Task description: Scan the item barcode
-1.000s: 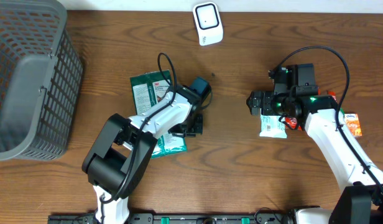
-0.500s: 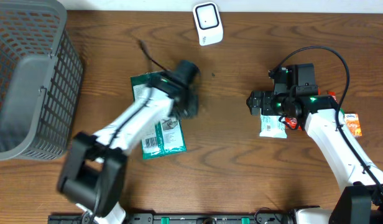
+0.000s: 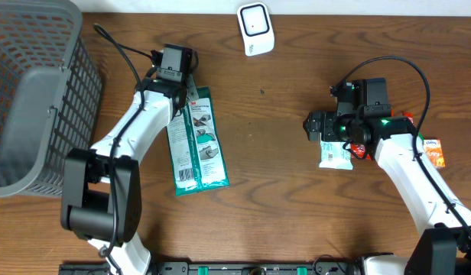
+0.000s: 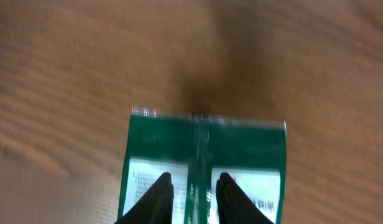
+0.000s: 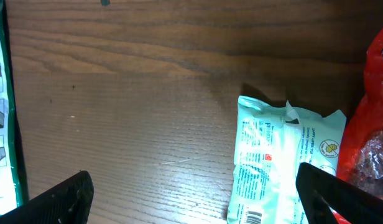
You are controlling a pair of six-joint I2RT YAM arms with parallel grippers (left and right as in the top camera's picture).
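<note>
Left of centre in the overhead view lies the flat green plastic packet (image 3: 199, 145), probably light, limp and slippery, best taken by an edge or seam: the left gripper (image 4: 193, 186) has its fingers (image 4: 159, 198) part open above the packet, holding nothing, while the right gripper (image 5: 194, 190) gapes wide.

A wooden table (image 3: 281, 206) bears green packet (image 3: 203, 164), white packet (image 3: 335, 155), scanner (image 3: 255, 29), basket (image 3: 79, 92).

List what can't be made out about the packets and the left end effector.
Left wrist view: green packet is cut by the bottom edge, its print blurred.
Left end effector: overhead, the arm hides the fingertips.
Overhead: the packet's print is too small to read, any barcode included.
Right wrist view: red packet is cut by the right edge.
</note>
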